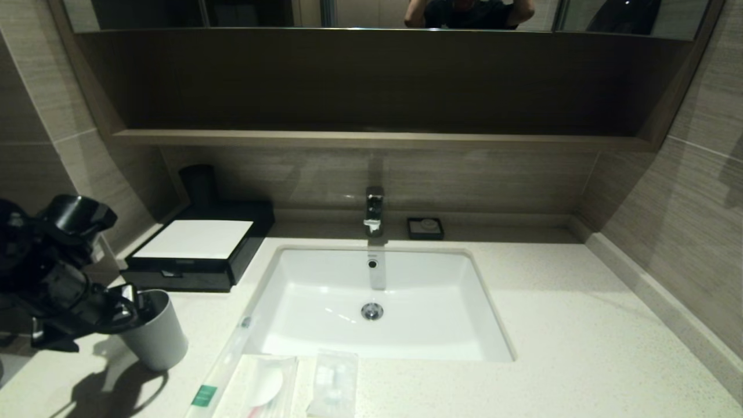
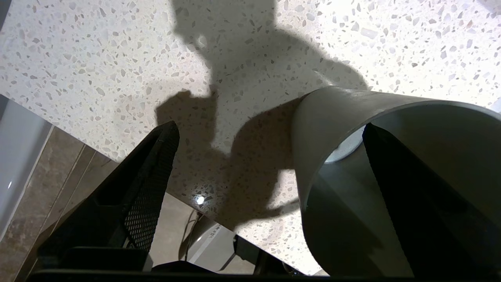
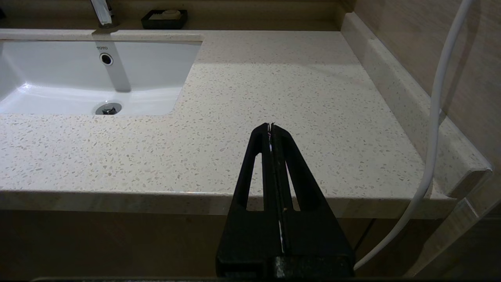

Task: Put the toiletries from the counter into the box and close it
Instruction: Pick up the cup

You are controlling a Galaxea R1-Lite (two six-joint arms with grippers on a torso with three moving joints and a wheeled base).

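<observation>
Toiletries laid out on the table in front of the sink, left pincer spread wide at the grey cup.

Taking the sink (image 1: 325,325) as the landmark: the long thin packet (image 1: 223,366) with the green label is seen along its front left corner, and the two small flat packets (image 1: 261,386) (image 1: 334,383) are laid side by side just in front of its front rim, all on the speckled table (image 1: 580,348). The box (image 1: 200,249) is placed to the left of the sink near the back wall, its drawer pushed in. The left pincer (image 2: 270,152) is held wide open left of the sink at the grey cup (image 1: 158,337), one finger (image 2: 411,203) inside the cup, the other (image 2: 156,172) outside it. The right pincer (image 3: 271,127) is shut on nothing, parked by the table's front edge, right of the sink.
</observation>
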